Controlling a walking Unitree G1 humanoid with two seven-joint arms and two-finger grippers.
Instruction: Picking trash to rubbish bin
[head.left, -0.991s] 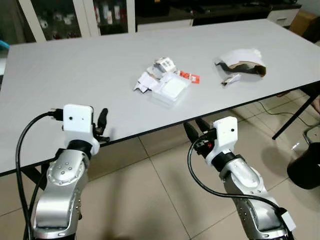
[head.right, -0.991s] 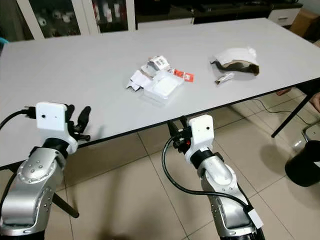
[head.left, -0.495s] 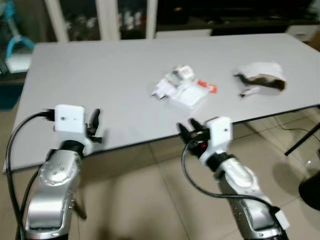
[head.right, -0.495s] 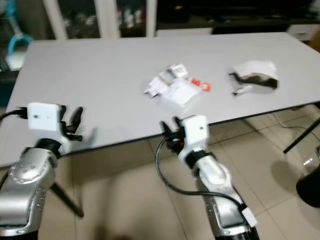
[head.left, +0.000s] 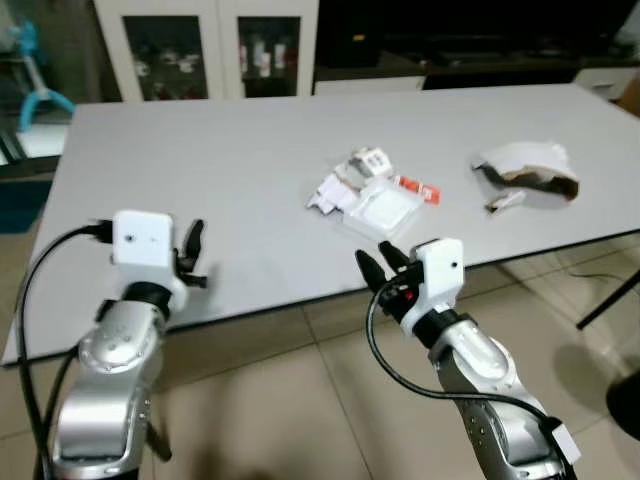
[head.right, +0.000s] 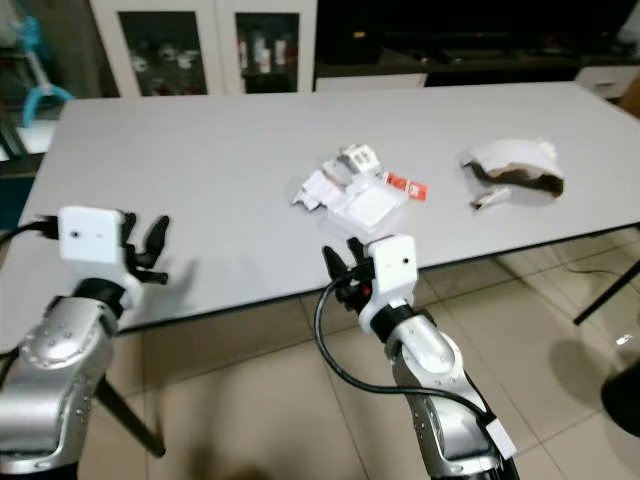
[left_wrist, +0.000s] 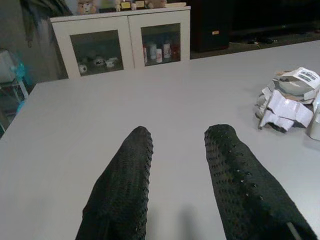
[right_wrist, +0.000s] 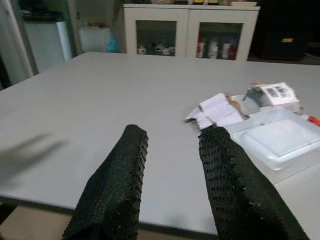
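Risk: the right claw (head.left: 378, 264), fingers parted and holding nothing at the counter's (head.left: 200, 170) near edge, may knock the trash further in if it reaches low.
Left claw (head.left: 194, 252): also parted, empty, over the near edge.
Trash: crumpled white wrappers (head.left: 345, 180) and a clear plastic tray (head.left: 382, 209), mid-counter; torn paper bag (head.left: 527, 168) towards the right edge.

Trash pile (head.left: 368, 192) mid-table (head.left: 200, 170), torn paper bag (head.left: 530, 172) to its right, cabinet (head.left: 215, 50) behind the table.
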